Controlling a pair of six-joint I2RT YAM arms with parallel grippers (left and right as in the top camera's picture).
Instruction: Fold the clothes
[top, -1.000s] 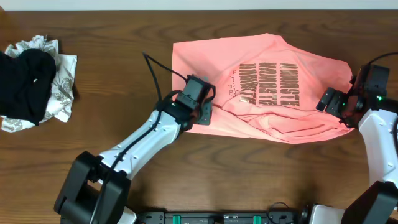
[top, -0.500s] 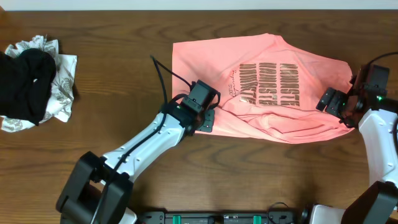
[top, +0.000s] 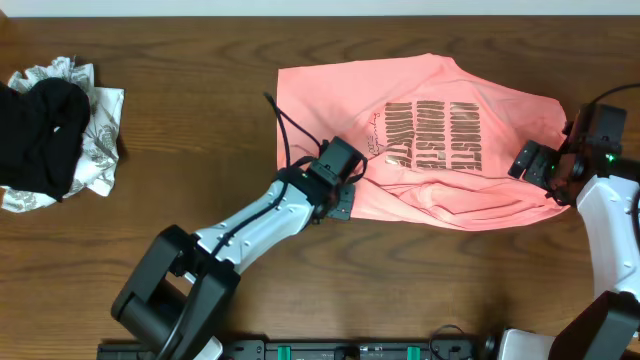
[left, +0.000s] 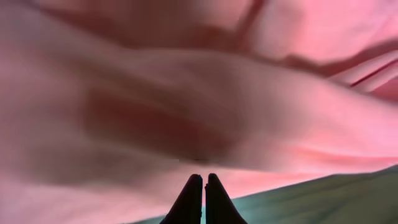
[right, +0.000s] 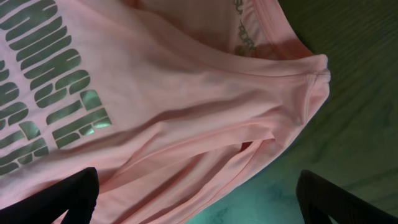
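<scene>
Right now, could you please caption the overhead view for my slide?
Left tool, shut, at the lower-left corner of the pink T-shirt; right tool, open, at its right edge.

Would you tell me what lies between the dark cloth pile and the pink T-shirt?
Only bare wooden table, seen in the overhead view, separates the cloth pile from the T-shirt.

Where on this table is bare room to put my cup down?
Bare table lies between the black-and-white pile and the pink shirt, and between the shirt and the near edge. Crowded: the shirt's near-left corner at the left tool, its right edge at the right tool.
</scene>
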